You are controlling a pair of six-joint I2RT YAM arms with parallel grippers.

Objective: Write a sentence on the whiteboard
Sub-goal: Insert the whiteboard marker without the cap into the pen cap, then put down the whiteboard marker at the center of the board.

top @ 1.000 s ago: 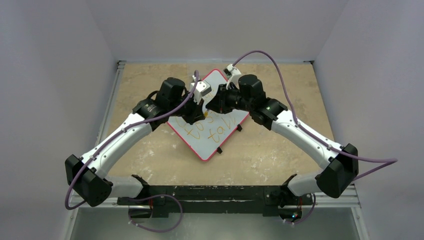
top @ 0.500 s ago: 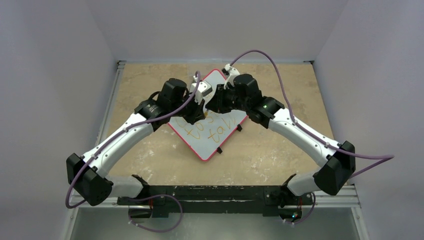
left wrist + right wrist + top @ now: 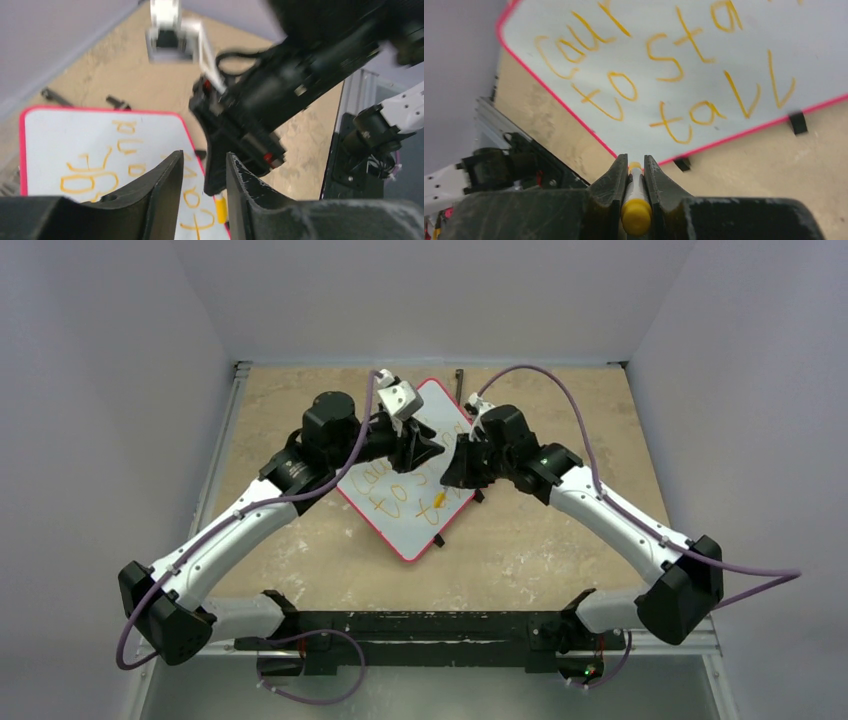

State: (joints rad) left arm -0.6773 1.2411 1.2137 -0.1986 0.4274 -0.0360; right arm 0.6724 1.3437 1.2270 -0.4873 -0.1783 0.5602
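Shows the whiteboard (image 3: 410,532) lying flat on the tan counter (image 3: 560,530), turned cornerwise between the two arms. Reads the sentence (image 3: 664,70) in orange-yellow over three lines, "courage to stand tall", partly hidden by the arms from above. Finds the right claw (image 3: 636,162) clenched on a yellow marker (image 3: 636,215), over the board near its lower right edge; cannot tell whether the tip touches. Finds the left claw (image 3: 204,157) parted and empty, above the board's upper half.

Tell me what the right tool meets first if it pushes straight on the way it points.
Most likely the whiteboard, near its red rim beside "tall": the marker in the right tool would touch first. Depth is hard to judge.
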